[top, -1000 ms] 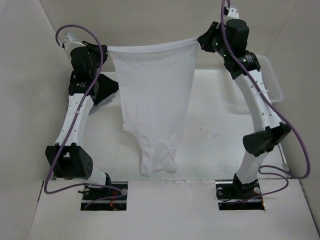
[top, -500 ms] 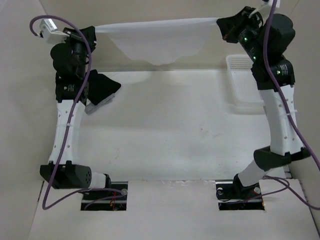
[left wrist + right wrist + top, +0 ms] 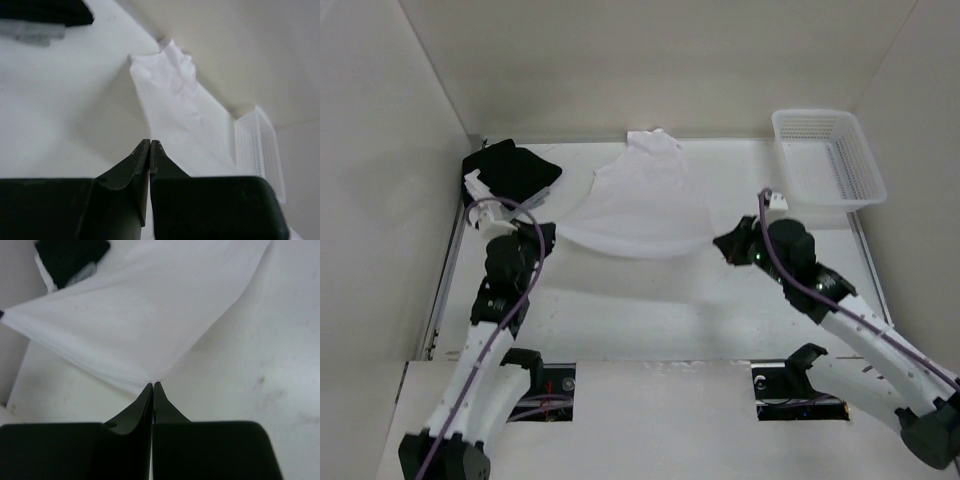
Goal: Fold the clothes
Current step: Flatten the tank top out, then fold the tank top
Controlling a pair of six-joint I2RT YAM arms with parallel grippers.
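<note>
Between the two arms the white garment [image 3: 645,200] is stretched, its far end lying on the table [image 3: 620,300]. The left gripper [image 3: 549,232] and right gripper [image 3: 721,243] each pinch one corner. I would lower both evenly, with the edge kept tight.

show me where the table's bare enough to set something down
Bare: the near strip of table between the white garment and the near edge, and the far patch between garment and basket. Crowded: far left, black bundle beside the left claw.

Two tools [image 3: 552,232] [image 3: 723,243], one garment [image 3: 645,205], one basket [image 3: 860,165]
</note>
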